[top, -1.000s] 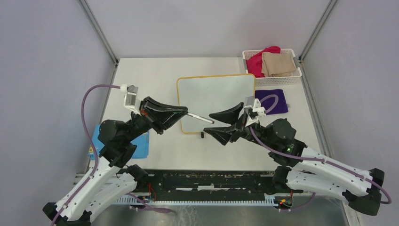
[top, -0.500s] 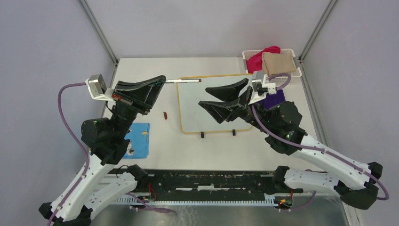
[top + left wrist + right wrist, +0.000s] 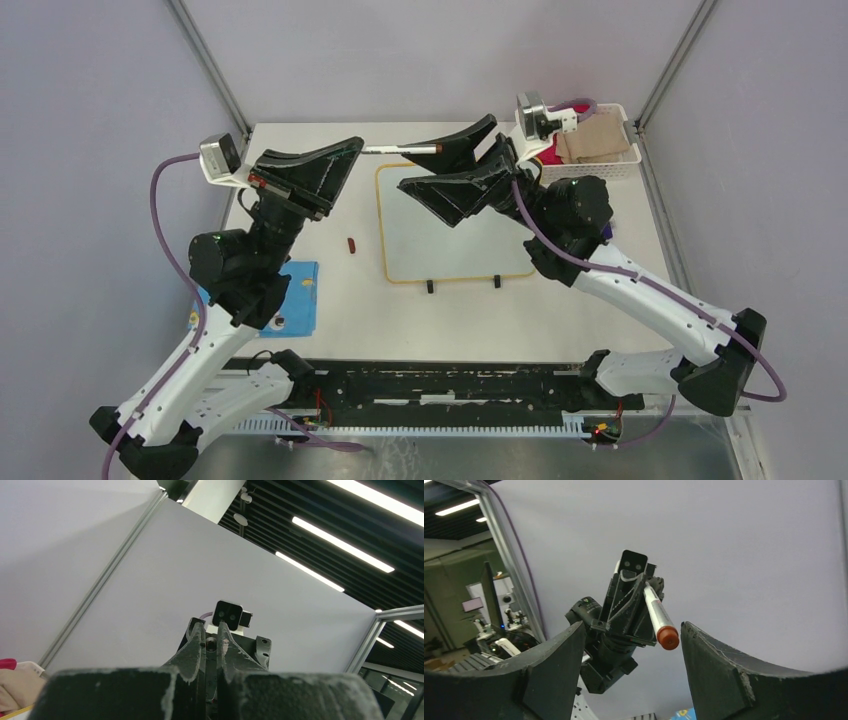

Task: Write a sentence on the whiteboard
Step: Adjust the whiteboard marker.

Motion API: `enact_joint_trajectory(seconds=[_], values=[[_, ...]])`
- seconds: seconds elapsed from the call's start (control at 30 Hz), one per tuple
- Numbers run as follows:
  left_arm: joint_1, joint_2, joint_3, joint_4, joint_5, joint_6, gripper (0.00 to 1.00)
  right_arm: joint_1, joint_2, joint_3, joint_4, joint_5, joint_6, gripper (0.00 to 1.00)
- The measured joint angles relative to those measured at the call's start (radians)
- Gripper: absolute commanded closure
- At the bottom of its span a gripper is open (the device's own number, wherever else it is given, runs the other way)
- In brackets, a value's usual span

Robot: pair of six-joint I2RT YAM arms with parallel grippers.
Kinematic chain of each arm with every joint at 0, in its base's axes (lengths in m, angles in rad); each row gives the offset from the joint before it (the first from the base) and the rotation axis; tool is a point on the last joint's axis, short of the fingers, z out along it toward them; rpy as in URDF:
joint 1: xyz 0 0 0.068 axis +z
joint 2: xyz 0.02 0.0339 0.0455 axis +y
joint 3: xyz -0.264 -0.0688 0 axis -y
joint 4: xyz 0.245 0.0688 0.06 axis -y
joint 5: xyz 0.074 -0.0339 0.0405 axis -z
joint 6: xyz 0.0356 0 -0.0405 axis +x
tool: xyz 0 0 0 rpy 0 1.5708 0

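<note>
Left tool (image 3: 352,150) is pinching a slim white marker (image 3: 400,149), held level over the far edge of the whiteboard (image 3: 445,250). Right tool (image 3: 420,168) is spread wide, with the marker's rounded red end between its black wedge-shaped fingers (touching neither, going by the right wrist view). The board is glossy with rounded corners and a thin yellow-orange frame, lying flat mid-counter (image 3: 350,320). There's a small red piece (image 3: 350,245) just left of it.

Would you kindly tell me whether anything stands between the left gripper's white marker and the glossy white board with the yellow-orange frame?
Yes: the open right gripper hangs over the far end of the glossy white board, its fingers flanking the red end of the white marker. The left gripper grips that marker.
</note>
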Motion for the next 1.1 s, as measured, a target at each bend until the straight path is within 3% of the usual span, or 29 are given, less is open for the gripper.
enact_joint_trajectory(seconds=[0.4, 0.77, 1.1], values=[[0.0, 0.022, 0.027, 0.019, 0.008, -0.016, 0.98, -0.047, 0.092, 0.17, 0.024, -0.089, 0.114, 0.4], [0.0, 0.026, 0.069, -0.057, 0.029, -0.015, 0.98, -0.078, 0.106, 0.245, -0.153, -0.15, 0.102, 0.51], [0.0, 0.026, 0.087, -0.125, 0.03, -0.014, 0.98, -0.1, 0.093, 0.248, -0.233, -0.155, 0.084, 0.53]])
